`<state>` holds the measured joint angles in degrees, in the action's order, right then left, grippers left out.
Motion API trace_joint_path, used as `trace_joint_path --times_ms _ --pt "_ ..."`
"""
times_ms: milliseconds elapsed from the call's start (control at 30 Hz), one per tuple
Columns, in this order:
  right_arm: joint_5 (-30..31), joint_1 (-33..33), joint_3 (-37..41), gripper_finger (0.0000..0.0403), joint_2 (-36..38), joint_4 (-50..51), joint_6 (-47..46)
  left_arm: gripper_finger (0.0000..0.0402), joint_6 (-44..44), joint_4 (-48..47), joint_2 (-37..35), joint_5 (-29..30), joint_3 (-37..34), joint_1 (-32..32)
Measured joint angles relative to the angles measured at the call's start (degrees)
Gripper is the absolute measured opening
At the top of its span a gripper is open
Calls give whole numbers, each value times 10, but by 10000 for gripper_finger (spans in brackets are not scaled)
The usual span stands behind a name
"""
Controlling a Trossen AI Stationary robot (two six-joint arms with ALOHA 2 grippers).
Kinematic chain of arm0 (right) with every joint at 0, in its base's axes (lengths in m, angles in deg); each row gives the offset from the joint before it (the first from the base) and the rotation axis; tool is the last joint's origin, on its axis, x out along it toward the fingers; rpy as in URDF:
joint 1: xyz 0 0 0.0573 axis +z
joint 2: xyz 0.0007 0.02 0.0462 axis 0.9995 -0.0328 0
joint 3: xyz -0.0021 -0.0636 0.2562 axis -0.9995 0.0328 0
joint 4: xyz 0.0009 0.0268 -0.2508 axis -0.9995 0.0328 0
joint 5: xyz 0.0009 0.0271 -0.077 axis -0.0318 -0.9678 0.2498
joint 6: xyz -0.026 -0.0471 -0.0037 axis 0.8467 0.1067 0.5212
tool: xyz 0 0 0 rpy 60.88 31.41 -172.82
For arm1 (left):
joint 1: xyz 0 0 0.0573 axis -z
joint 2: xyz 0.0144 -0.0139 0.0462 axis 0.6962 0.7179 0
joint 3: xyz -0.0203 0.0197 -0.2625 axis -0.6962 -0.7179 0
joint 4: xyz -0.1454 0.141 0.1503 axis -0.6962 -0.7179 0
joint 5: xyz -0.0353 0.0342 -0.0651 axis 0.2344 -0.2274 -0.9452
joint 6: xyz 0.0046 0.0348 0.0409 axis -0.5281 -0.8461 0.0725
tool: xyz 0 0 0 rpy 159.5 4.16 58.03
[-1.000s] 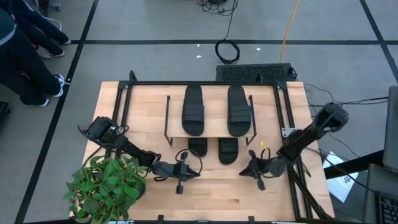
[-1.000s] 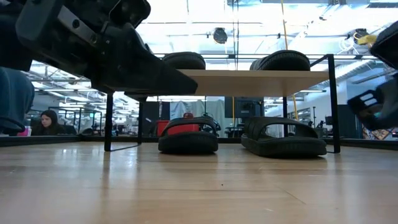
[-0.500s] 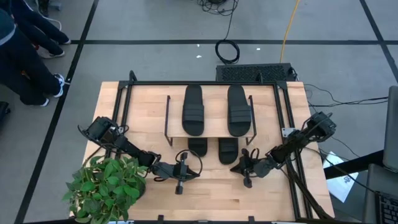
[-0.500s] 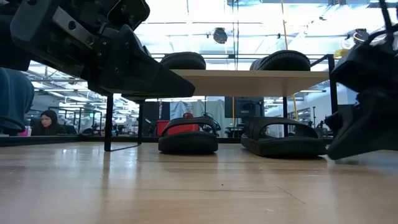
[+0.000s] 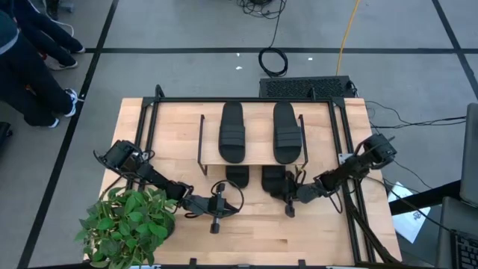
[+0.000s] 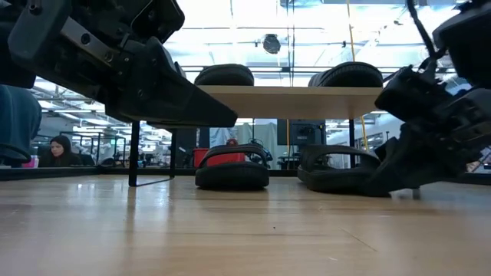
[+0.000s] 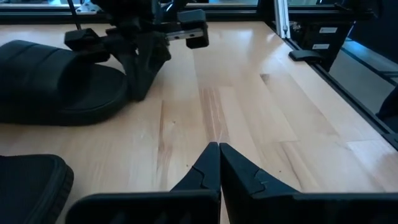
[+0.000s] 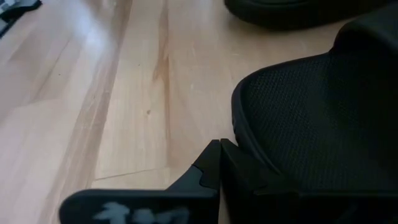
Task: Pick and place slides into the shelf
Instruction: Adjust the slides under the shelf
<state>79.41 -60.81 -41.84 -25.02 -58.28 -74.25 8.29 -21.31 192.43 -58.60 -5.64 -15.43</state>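
Observation:
Two black slides [image 5: 231, 133] [image 5: 286, 133] lie on the top board of the shelf [image 5: 254, 136]. Two more rest sole-down on the table under it, the left one [image 6: 232, 175] and the right one [image 6: 334, 178], their near ends sticking out [image 5: 272, 179]. My right gripper [image 8: 219, 144] is shut and low over the table, at the near right end of the right lower slide. My left gripper [image 7: 219, 146] is shut and hovers near the table's front [image 5: 233, 202], pointing toward the right arm, apart from the slides. My right gripper touches the right lower slide at the rim of its sole [image 8: 239, 132], at the near right end. The outer side of its shut fingers [image 7: 140, 87] stands against that rim. The fingers slant down from the table's near right. The slide lies flat on the table.
A potted plant [image 5: 127, 224] fills the table's near left corner, beside the left arm. A black metal frame [image 5: 149, 112] runs around the tabletop. Bare wood [image 5: 254, 232] lies in front of the shelf. People stand beyond the table's left edge [image 5: 22, 67].
My right gripper has swung from just right and in front of the right lower slide toward the left and far side, sinking a little, up to the near end of the right lower slide. It has stayed shut. The right lower slide has been pushed a little back; the other slides have kept their places.

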Motion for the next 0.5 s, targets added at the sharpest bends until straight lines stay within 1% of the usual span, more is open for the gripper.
trace_joint_path --times_ms 167,367,433,500 --pt "-29 -24 0 0 1 -2 2 1 0 -1 0 0 0 0" --pt "-30 -41 0 0 0 -1 1 1 -1 -2 0 0 0 0" --pt "-35 -41 1 0 0 -6 18 1 -9 -2 0 0 0 0" --pt "-69 -38 2 0 5 -22 54 1 -21 -2 0 0 0 0"
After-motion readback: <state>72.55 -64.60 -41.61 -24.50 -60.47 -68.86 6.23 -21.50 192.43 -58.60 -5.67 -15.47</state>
